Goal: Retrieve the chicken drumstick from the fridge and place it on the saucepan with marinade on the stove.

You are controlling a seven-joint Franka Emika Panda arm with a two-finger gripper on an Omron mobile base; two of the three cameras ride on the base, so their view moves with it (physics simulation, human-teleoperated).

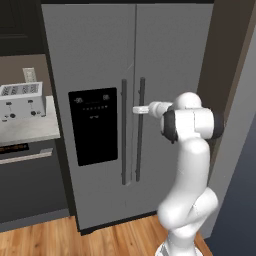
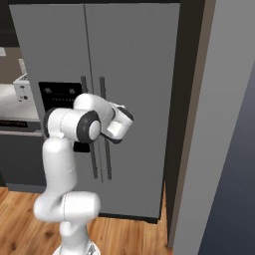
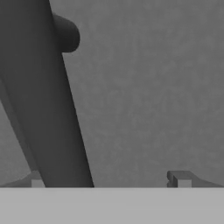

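Observation:
The tall grey fridge [image 1: 100,50] [image 2: 139,74] stands with both doors shut, its black dispenser panel [image 1: 93,126] on the left door. My gripper [image 1: 136,109] is open at the right door's dark bar handle [image 1: 141,130] [image 2: 103,159], about mid-height. In the hand view the handle [image 3: 48,109] runs between the two fingertips, close to the left one, and the gripper [image 3: 109,181] is open around it without clamping. The chicken drumstick is hidden behind the shut doors. The saucepan, the marinade and the stove are out of view.
A white toaster [image 1: 20,100] [image 2: 22,87] sits on a light counter [image 1: 30,127] left of the fridge, above a dark appliance front [image 1: 25,180]. A grey wall panel [image 1: 240,125] [image 2: 219,149] stands close on the right. The floor is wood [image 1: 75,240].

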